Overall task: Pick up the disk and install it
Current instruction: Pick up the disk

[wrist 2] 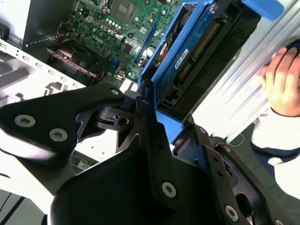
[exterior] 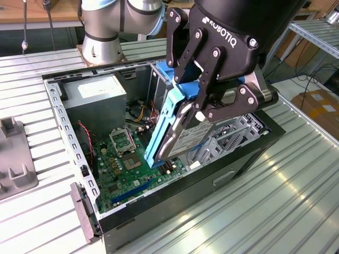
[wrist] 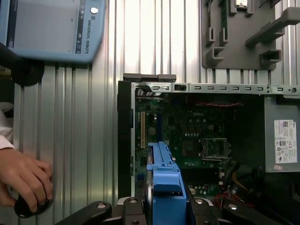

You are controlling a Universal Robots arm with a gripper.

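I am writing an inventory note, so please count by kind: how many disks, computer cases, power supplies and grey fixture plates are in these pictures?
disk: 1
computer case: 1
power supply: 1
grey fixture plate: 1
Total: 4

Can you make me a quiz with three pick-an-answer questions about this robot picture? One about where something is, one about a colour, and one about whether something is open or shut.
1. Where is the disk?
A. flat on the table
B. held by the gripper above the computer case
C. on the grey tray

2. What colour are the disk's rails?
A. red
B. yellow
C. blue

3. How is the computer case?
A. open, with the green board showing
B. closed with a lid
C. packed in a box

Answers: 1 B, the gripper clamps it, tilted, over the case. 2 C, bright blue plastic frames its grey body. 3 A, the board inside is in plain sight.
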